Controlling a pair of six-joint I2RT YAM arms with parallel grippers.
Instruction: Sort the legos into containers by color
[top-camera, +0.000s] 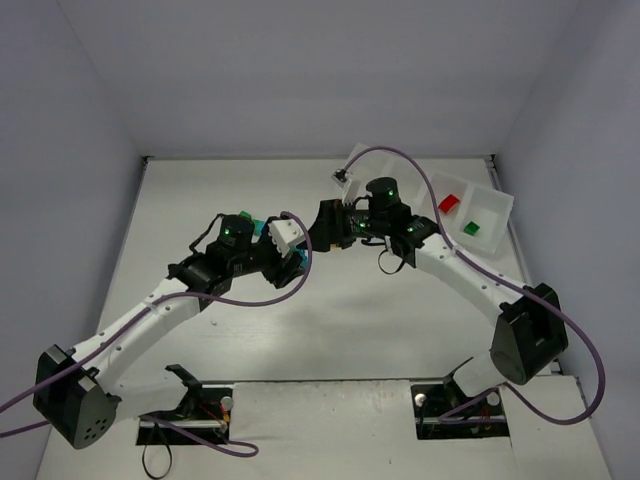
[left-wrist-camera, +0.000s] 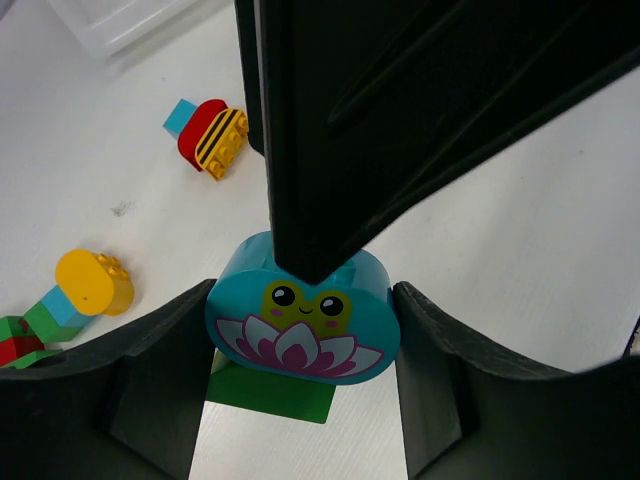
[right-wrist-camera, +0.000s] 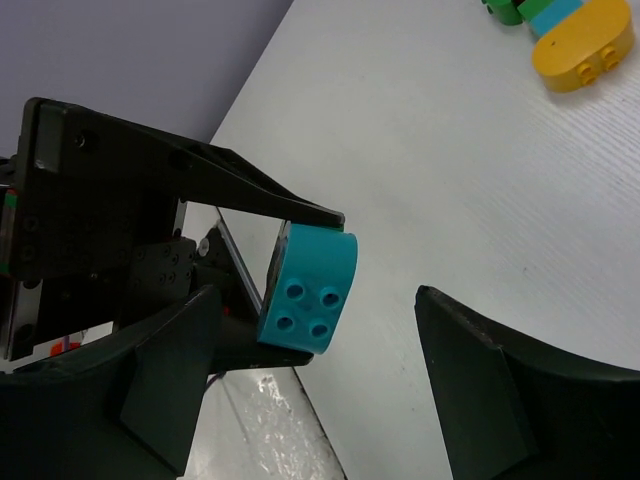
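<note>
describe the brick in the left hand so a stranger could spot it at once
Look near the middle of the white table. There the left hand grips a rounded teal brick. Unlike the plain yellow brick lying nearby, its face shows a smiling frog above a pink lotus.

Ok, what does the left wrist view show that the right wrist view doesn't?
Only left wrist: the teal brick's printed frog-and-flower face, a green brick under it, and a red and striped yellow stack. Only right wrist: that brick's four studs. Both: the teal brick clamped in the left end effector, and the yellow brick on the table.
</note>
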